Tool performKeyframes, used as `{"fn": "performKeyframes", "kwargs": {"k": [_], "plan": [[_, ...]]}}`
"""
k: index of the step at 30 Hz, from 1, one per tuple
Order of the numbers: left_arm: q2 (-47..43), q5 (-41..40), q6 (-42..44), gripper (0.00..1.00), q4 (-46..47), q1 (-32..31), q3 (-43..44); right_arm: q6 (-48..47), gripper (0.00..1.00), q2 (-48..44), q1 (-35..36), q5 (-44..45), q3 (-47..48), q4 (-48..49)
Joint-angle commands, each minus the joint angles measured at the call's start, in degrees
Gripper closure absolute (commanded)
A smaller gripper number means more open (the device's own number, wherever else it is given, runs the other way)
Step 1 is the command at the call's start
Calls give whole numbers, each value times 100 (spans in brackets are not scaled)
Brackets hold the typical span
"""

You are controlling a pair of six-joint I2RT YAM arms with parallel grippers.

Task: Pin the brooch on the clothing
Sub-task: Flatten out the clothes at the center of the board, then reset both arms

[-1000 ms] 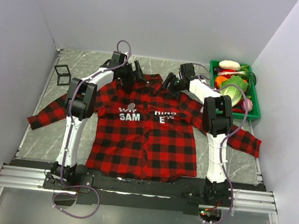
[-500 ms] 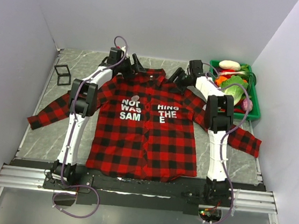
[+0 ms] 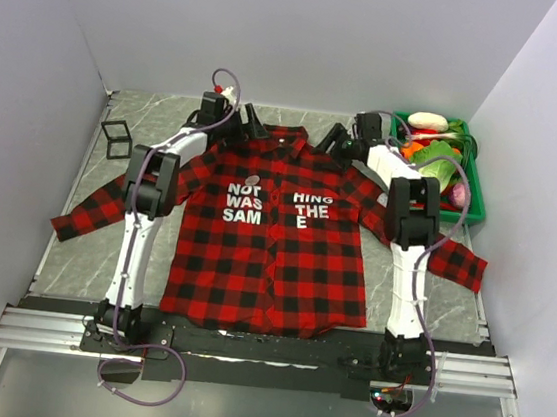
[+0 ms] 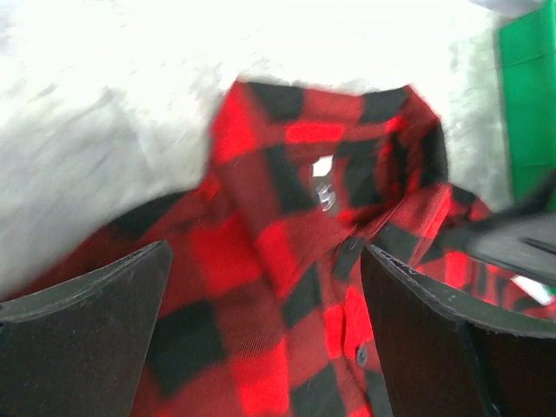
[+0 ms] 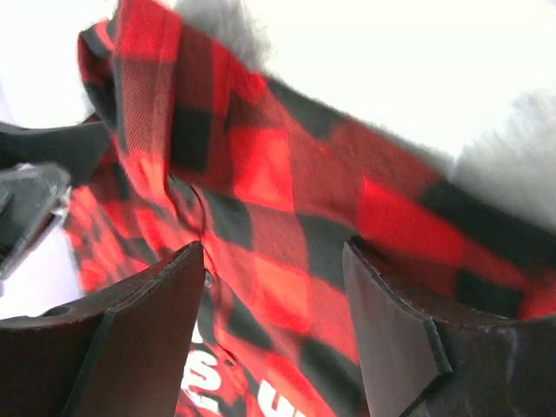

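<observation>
— Brooch [image 3: 252,179] location?
— On shirt [image 3: 273,258], just above "NOT WAS SAM"; "HING THE E" beside.
— Grip state?
— Left tool [image 3: 251,123] and right tool [image 3: 334,140] both spread wide at collar, gripping nothing.

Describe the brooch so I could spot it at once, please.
Find the red-and-black plaid shirt spread flat in the middle of the table, with white block letters across its chest. Just above the word NOT, on the robot's left half, sits the brooch: a tiny round greyish disc, about as big as one letter, unlike the white lettering and checked cloth around it.
</observation>
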Motion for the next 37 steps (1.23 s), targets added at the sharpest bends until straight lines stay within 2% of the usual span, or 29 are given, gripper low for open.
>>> {"fn": "performKeyframes", "kwargs": {"k": [1, 2, 6, 11, 15, 22, 28, 37], "plan": [[-1442, -963, 594, 4, 336, 21, -965, -886, 28, -1727, -45, 640, -1019, 843], [-1967, -1086, 638, 4, 511, 30, -1168, -1149, 28, -1957, -53, 955, -1161, 800], [-3139, -1710, 735, 4, 539, 39, -2186, -1713, 27, -3003, -132, 1606, -1952, 764], [-4534, -1756, 490, 4, 460, 249, -3154, -2004, 27, -4585, -378, 2003, -3472, 1063], [-5582, -1632, 348, 4, 627, 487, -4356, -2162, 26, -5658, -607, 2276, -4474, 1195], [-6909, -2028, 734, 4, -426, 549, -4940, -2321, 25, -7327, -686, 2680, -5819, 1257], [-7622, -2168, 656, 3, -480, 549, -5292, -2303, 25, -7848, -686, 2689, -6207, 1169], [-7931, -2063, 691, 3, -445, 540, -5362, -2312, 25, -8015, -695, 2611, -6330, 1098]]}}
